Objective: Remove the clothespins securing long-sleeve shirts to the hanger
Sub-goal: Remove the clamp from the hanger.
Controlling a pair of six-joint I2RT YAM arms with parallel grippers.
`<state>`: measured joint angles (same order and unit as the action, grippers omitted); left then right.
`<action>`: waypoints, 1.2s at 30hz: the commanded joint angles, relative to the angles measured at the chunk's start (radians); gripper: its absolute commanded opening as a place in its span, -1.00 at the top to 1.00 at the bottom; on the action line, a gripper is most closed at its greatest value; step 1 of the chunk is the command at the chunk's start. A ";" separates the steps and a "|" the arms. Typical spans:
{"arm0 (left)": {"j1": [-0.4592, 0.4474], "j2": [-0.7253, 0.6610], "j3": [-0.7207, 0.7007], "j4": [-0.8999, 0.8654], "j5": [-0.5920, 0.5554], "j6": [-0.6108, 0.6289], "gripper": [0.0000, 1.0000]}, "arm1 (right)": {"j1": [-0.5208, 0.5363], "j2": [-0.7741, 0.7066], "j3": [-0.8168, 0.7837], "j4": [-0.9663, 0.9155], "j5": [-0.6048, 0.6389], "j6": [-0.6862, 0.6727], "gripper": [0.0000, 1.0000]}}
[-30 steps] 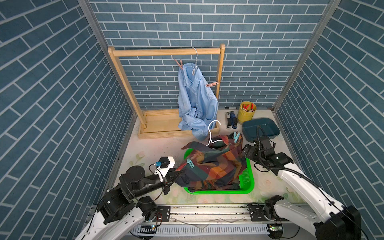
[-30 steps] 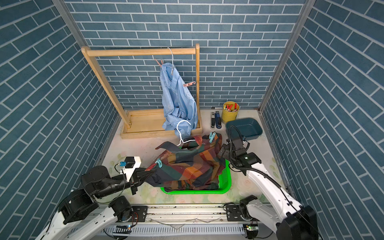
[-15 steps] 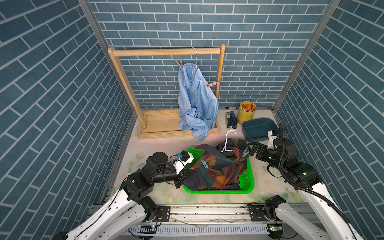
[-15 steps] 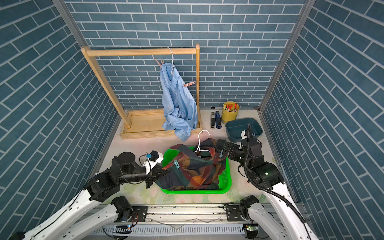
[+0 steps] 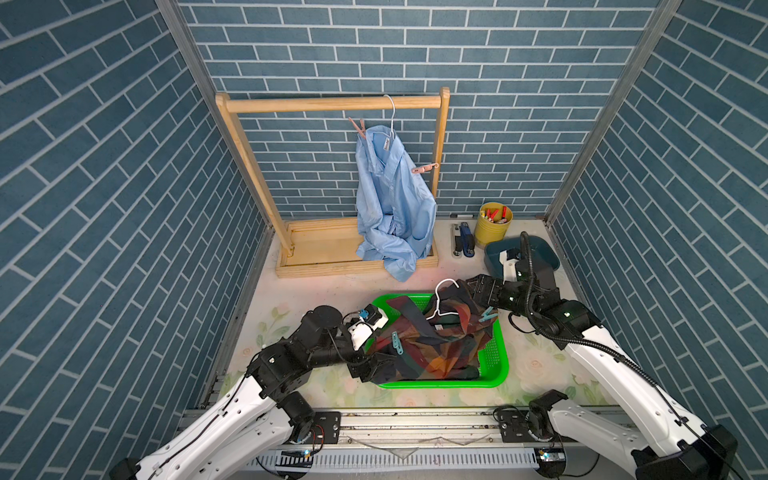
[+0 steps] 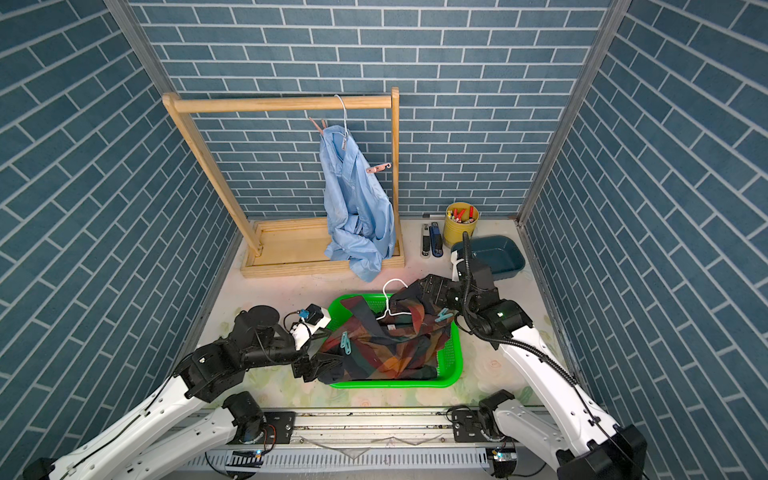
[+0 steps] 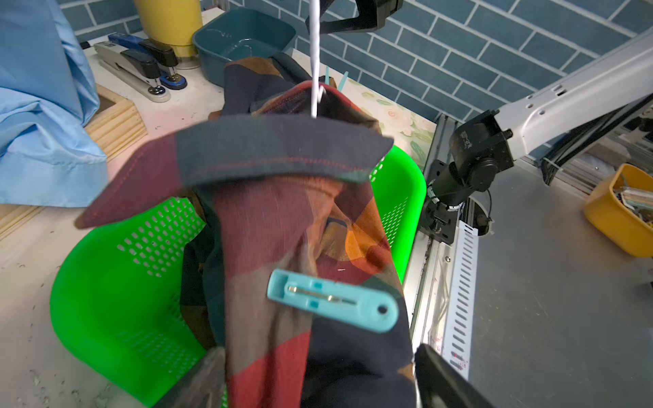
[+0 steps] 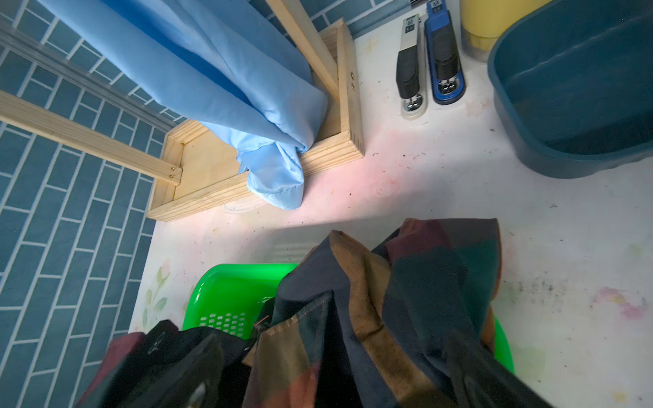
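Observation:
The dark plaid shirt lies heaped in the green basket on its white hanger. One teal clothespin is clipped on near my left gripper, which is open with plaid cloth between its fingers. A second teal clothespin sits by my right gripper, whose jaws stand wide open with the shirt's far end draped across them. The pale blue shirt hangs on the rack, pinned by two salmon clothespins.
The wooden rack stands at the back. A yellow cup, two staplers and a dark teal tub sit at the back right, close behind my right arm. Blue brick walls close in three sides.
The plaid shirt, stretched above the basket a second ago, has sunk into it with its hanger. My left gripper has opened and let go of the shirt's end.

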<state>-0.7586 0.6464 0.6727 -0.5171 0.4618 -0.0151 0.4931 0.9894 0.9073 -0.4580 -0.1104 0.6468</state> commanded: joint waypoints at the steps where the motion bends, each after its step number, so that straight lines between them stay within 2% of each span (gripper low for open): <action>1: 0.004 -0.060 0.021 -0.050 -0.046 0.007 -0.87 | 0.008 0.017 -0.023 0.074 -0.046 0.011 -0.98; 4: 0.003 -0.079 0.073 -0.081 -0.063 0.013 -0.97 | 0.019 0.032 -0.034 0.088 -0.049 0.016 -0.98; 8: 0.002 -0.016 0.158 -0.095 -0.030 0.052 -0.99 | 0.024 0.024 -0.035 0.081 -0.041 0.010 -0.98; 14: 0.002 0.266 0.254 -0.005 0.050 0.171 -0.97 | 0.024 -0.051 -0.028 0.016 -0.011 0.005 -0.98; 18: 0.002 0.421 0.301 0.037 0.123 0.205 -0.91 | 0.022 -0.135 -0.042 -0.054 0.039 0.004 -0.98; 21: 0.002 0.508 0.334 0.047 0.104 0.217 -0.87 | 0.022 -0.192 -0.034 -0.127 0.063 -0.002 -0.98; 25: 0.002 0.585 0.357 0.087 0.057 0.206 -0.69 | 0.022 -0.241 -0.006 -0.250 0.056 -0.001 -0.98; 32: -0.017 0.645 0.378 0.042 0.072 0.227 -0.40 | 0.019 -0.276 0.076 -0.490 0.089 0.091 -0.98; 36: -0.028 0.671 0.377 0.043 0.068 0.225 -0.15 | 0.018 -0.278 0.154 -0.627 0.173 0.160 -0.98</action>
<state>-0.7784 1.3037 1.0286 -0.4583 0.5255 0.1993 0.5121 0.7204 0.9974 -0.9264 -0.0177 0.7151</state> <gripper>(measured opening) 0.591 0.988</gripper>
